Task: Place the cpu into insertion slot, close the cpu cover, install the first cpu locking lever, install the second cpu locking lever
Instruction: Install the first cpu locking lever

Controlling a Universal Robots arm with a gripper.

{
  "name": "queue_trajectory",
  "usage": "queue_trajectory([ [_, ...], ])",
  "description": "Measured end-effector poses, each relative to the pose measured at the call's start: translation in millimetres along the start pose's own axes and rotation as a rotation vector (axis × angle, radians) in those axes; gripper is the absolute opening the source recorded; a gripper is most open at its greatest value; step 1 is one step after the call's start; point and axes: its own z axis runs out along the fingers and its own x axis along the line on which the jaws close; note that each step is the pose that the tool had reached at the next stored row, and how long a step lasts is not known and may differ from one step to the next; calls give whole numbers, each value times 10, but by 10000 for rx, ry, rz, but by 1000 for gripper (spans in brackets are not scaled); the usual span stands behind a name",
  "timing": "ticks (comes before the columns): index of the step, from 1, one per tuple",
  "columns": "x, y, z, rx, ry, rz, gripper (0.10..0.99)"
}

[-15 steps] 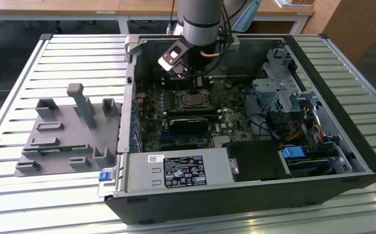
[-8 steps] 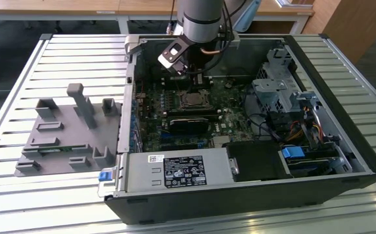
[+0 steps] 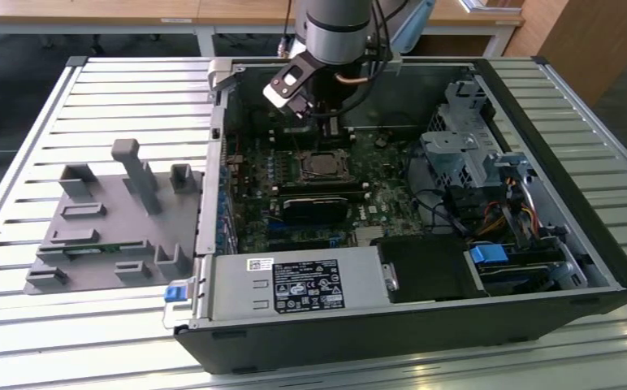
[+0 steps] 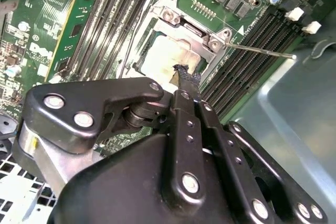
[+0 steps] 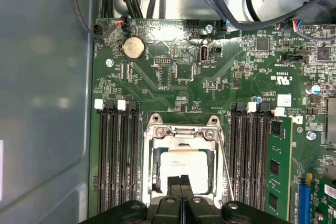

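Note:
The cpu [image 5: 181, 162] lies in the insertion slot [image 3: 322, 165], its pale metal face [image 4: 164, 59] showing through the cut-out of the cpu cover [image 5: 181, 134]. The silvery cover [image 4: 195, 31] lies flat over the chip. A thin wire locking lever [image 5: 227, 167] runs along one side of the socket; in the second wrist view this lever [image 4: 262, 51] sticks out away from the socket. My gripper [image 5: 180, 181] is shut with nothing in it, its black tips [image 4: 185, 74] at the cover's edge just above the chip. In the exterior view the gripper [image 3: 330, 127] hangs inside the open computer case.
Memory slots [image 5: 115, 156] flank the socket on both sides. The grey power-supply box [image 3: 291, 286] sits at the case's near edge, drive cages [image 3: 465, 154] and cables on the exterior view's right. A grey fixture plate [image 3: 113, 219] rests on the slatted table [image 3: 32, 162] at its left.

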Motion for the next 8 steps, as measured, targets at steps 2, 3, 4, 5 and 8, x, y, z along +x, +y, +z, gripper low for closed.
queue_trajectory([
  [2, 1, 0, -39, 0, 0, 0, 106],
  [3, 2, 0, -59, -1, 1, 0, 106],
  [4, 2, 0, -83, 1, -1, 0, 106],
  [5, 3, 0, -105, 1, -1, 0, 106],
  [8, 5, 1, -174, 1, -1, 0, 106],
])
